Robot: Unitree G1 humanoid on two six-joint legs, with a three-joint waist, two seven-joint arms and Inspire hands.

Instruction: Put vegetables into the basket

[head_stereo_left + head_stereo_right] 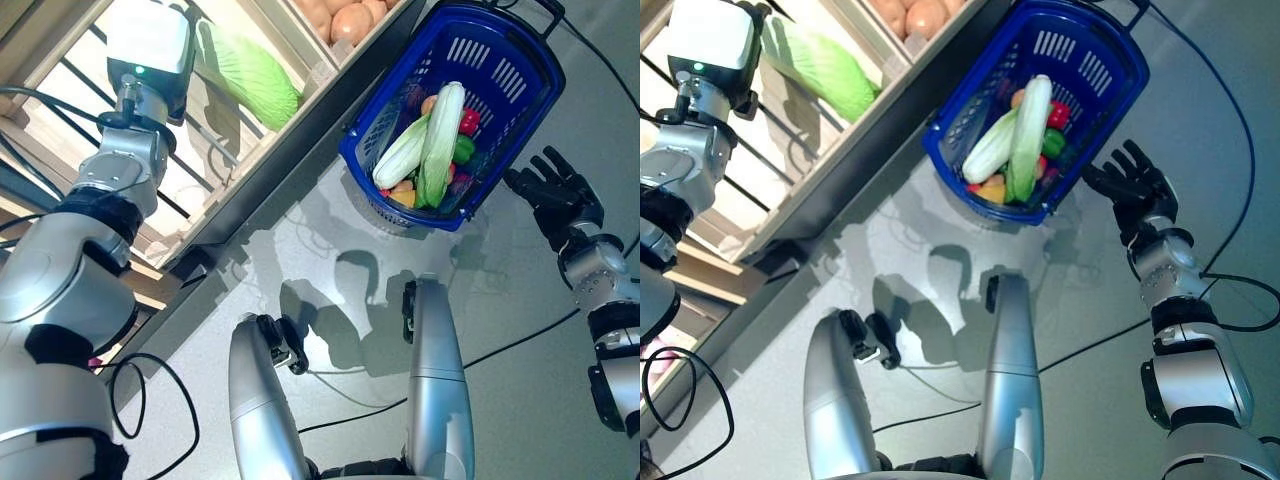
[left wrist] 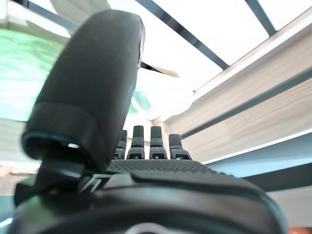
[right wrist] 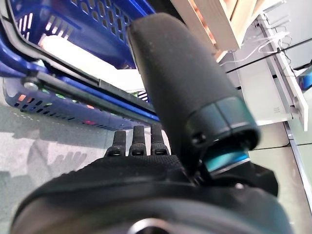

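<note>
Basket [image 1: 520,120]: two cabbages [image 1: 440,140]; shelf: one cabbage [image 1: 250,75].

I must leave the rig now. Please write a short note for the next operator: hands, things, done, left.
Left hand: open, empty, up at the shelf near the cabbage.
Right hand: open, empty, beside the basket, not touching it.
Basket stands on the floor and holds two long pale-green vegetables plus small red, green and yellow ones.
Done: several vegetables in.
Left: the cabbage is on the shelf; probably next.
</note>
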